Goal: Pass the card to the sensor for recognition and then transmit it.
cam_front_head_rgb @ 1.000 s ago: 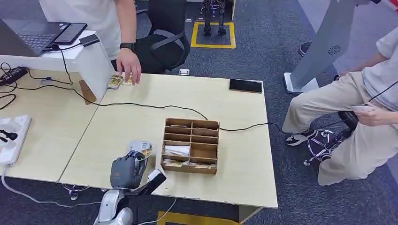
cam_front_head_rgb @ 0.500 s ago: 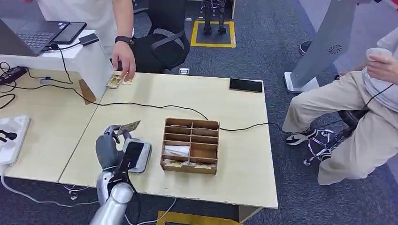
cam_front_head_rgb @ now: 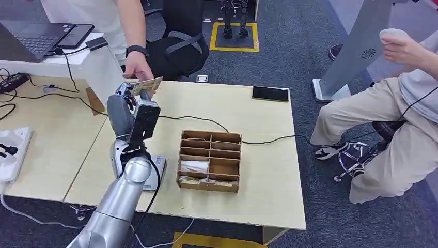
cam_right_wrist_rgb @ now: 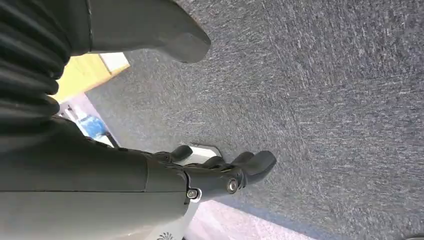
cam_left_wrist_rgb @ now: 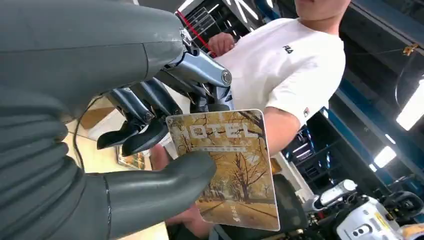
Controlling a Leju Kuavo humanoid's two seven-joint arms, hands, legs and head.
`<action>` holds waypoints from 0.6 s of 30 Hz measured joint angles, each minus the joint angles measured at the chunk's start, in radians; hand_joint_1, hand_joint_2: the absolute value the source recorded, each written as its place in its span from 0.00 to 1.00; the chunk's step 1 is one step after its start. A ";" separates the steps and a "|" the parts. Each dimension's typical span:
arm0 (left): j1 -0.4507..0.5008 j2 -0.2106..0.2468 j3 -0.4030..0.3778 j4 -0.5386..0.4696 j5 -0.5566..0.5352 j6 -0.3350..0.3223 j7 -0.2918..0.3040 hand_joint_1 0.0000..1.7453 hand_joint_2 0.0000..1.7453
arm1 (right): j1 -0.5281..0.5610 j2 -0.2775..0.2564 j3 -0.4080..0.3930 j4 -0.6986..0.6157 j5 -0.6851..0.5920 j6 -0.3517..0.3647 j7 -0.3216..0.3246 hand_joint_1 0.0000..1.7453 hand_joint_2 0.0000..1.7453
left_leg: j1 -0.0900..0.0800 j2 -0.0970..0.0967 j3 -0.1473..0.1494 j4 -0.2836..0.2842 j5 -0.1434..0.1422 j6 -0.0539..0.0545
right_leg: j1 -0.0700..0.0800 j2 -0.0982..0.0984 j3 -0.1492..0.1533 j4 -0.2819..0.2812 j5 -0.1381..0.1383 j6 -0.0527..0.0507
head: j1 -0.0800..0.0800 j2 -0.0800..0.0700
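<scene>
Being pinched between thumb and fingers of the left hand (cam_front_head_rgb: 125, 106), a hotel card (cam_front_head_rgb: 144, 85) is being held raised at the table's (cam_front_head_rgb: 258, 170) ten o'clock corner, beside a person's hand (cam_front_head_rgb: 136, 67). The right hand (cam_right_wrist_rgb: 220, 172) is hanging open, holding nothing, over carpet.

the left robot hand (cam_front_head_rgb: 125, 109) has lifted the card (cam_front_head_rgb: 145, 85) up toward the person's hand (cam_front_head_rgb: 137, 67).

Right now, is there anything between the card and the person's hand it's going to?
Nothing visible. The left hand holds the card raised over the far edge of the table, and the person's hand is right beside the card. The compartment box sits lower, off to the side.
</scene>
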 joint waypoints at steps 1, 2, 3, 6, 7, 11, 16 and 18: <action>-0.003 0.001 -0.004 0.000 0.001 0.000 0.000 1.00 1.00 | 0.000 0.000 0.001 0.001 0.000 0.000 0.000 0.00 1.00 | 0.000 0.000 0.000 0.000 0.000 0.000 | 0.000 0.000 0.000 0.000 0.000 0.000 | 0.000 0.000; -0.006 0.002 -0.007 0.001 0.002 0.000 0.002 1.00 1.00 | 0.000 0.000 0.001 0.001 0.000 0.000 0.000 0.00 1.00 | 0.000 0.000 0.000 0.000 0.000 0.000 | 0.000 0.000 -0.001 0.000 0.000 0.000 | 0.000 0.000; -0.013 0.003 -0.009 0.003 0.008 -0.003 0.006 1.00 1.00 | 0.000 0.000 0.002 0.002 0.000 0.000 0.000 0.00 1.00 | 0.000 0.000 -0.001 0.000 0.000 0.000 | 0.000 0.000 -0.001 0.000 0.000 0.000 | 0.000 0.000; -0.061 0.007 -0.016 0.037 0.022 -0.019 0.033 0.89 1.00 | -0.002 0.000 0.008 0.008 0.002 0.000 0.000 0.00 1.00 | 0.000 0.000 -0.002 0.000 0.000 0.000 | 0.000 0.000 -0.002 0.000 0.000 0.000 | 0.000 0.000; -0.082 0.008 -0.017 0.051 0.021 -0.020 0.044 0.01 1.00 | -0.003 0.000 0.010 0.010 0.002 0.000 0.000 0.00 1.00 | 0.000 0.000 -0.002 0.000 0.000 0.000 | 0.000 0.000 -0.002 0.000 0.000 0.000 | 0.000 0.000; -0.159 0.008 -0.024 0.130 -0.002 -0.018 0.083 0.00 1.00 | -0.007 0.000 0.016 0.018 0.002 0.001 0.000 0.00 1.00 | 0.000 0.000 -0.002 0.000 0.001 0.000 | 0.000 0.000 -0.002 0.000 0.001 0.000 | 0.000 0.000; -0.202 0.008 -0.032 0.203 -0.009 -0.012 0.091 0.00 1.00 | -0.007 0.000 0.019 0.026 0.013 0.001 0.000 0.00 1.00 | 0.000 0.000 -0.002 0.000 0.001 0.000 | 0.000 0.000 -0.002 0.000 0.001 0.000 | 0.000 0.000; -0.205 0.008 -0.032 0.216 -0.008 -0.009 0.090 0.00 1.00 | -0.007 0.000 0.021 0.028 0.014 0.001 0.001 0.00 1.00 | 0.000 0.000 -0.002 0.000 0.001 0.001 | 0.000 0.000 -0.002 0.000 0.001 0.000 | 0.000 0.000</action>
